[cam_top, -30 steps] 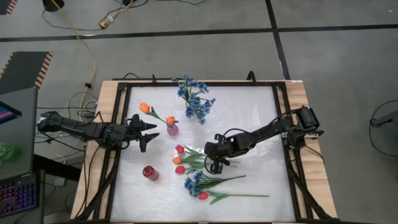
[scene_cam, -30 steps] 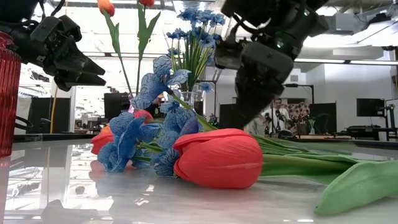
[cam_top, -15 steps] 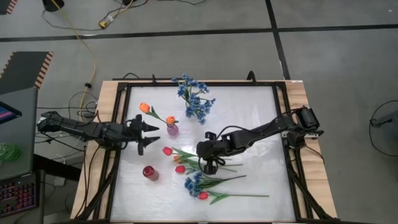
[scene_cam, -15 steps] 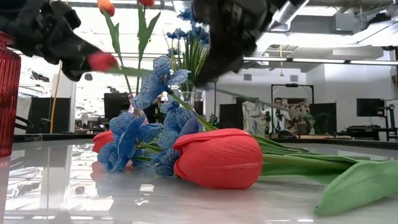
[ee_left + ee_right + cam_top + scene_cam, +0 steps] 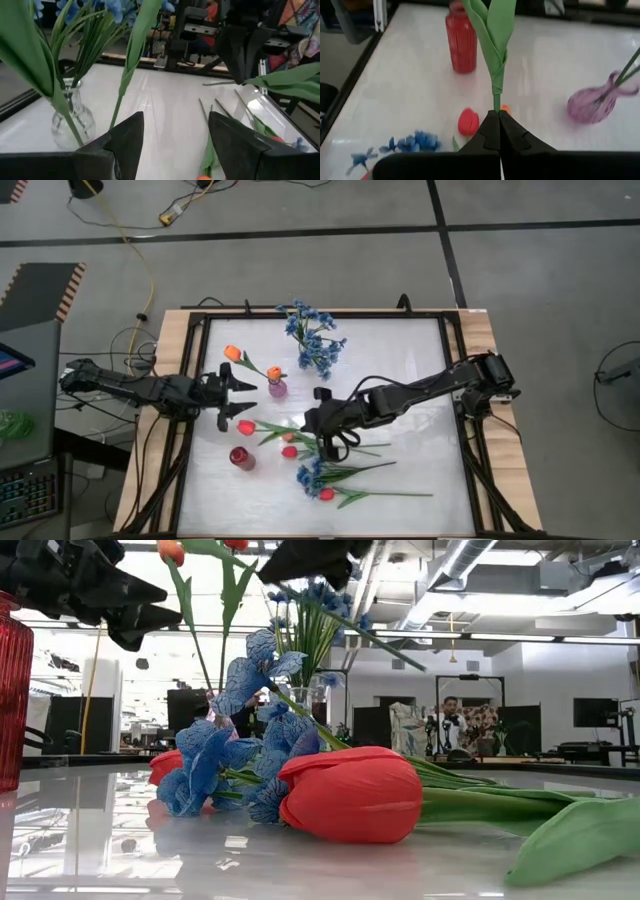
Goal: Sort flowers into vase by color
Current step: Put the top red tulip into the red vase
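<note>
White table (image 5: pixel 400 370) at frame center, flowers scattered low-middle. Left gripper (image 5: pixel 232 397) at center-left, fingers spread wide, empty, hovering near a red tulip (image 5: pixel 246 427). Right gripper (image 5: pixel 318 423) at center, clamped tight on that tulip's green stem. Red vase (image 5: pixel 240 458) lower left.

Low view: tall ribbed red glass vase (image 5: pixel 12 690) is cropped at nine o'clock; the far-off standing person (image 5: pixel 452 727) is too small to read. Right wrist view: bulbous purple glass vase (image 5: pixel 595 105) smears.
</note>
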{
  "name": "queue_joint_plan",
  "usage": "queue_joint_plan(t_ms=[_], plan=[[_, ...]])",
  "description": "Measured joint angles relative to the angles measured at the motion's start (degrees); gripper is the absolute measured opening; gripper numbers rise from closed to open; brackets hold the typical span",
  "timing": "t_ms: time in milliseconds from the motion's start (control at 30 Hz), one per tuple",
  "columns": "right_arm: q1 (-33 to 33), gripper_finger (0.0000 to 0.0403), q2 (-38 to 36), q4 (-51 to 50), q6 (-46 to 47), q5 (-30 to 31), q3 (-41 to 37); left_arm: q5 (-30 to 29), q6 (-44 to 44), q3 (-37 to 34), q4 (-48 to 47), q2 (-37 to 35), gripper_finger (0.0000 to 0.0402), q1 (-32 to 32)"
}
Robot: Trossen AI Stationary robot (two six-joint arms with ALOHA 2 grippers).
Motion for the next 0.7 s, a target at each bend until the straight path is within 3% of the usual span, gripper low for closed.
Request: queue_joint_plan(t_ms=[367, 700], plan=[[-0.8, 0.002, 0.0, 19.4, -7.9, 0.0, 0.1, 10.2, 5.6, 0.0, 13.7, 2.3, 0.021, 0.0], [-3.1, 0.0019, 0.0, 26.2, -7.6, -0.1, 0.1, 11.5, 16.2, 0.0, 36.3, 13.5, 0.021, 0.0]])
